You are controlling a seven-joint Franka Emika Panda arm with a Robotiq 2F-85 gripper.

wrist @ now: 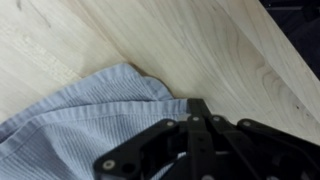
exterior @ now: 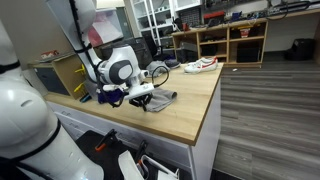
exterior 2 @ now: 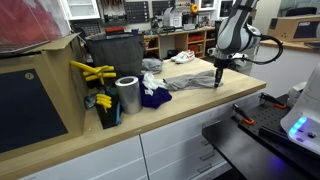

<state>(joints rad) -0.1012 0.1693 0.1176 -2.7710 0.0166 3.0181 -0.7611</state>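
In the wrist view the black jaws are pressed together, empty, beside the edge of the crumpled grey ribbed cloth (wrist: 90, 115) lying on the pale wooden desk (wrist: 200, 40).

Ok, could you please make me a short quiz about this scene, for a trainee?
1. True or false: the hand stands wide open.
2. What is the hand right next to? A) grey cloth B) white shoe C) blue cloth
3. Fill in: the grey cloth lies on a ____ table.
Key: 1 false, it is shut; 2 A, at the cloth's edge; 3 wooden.
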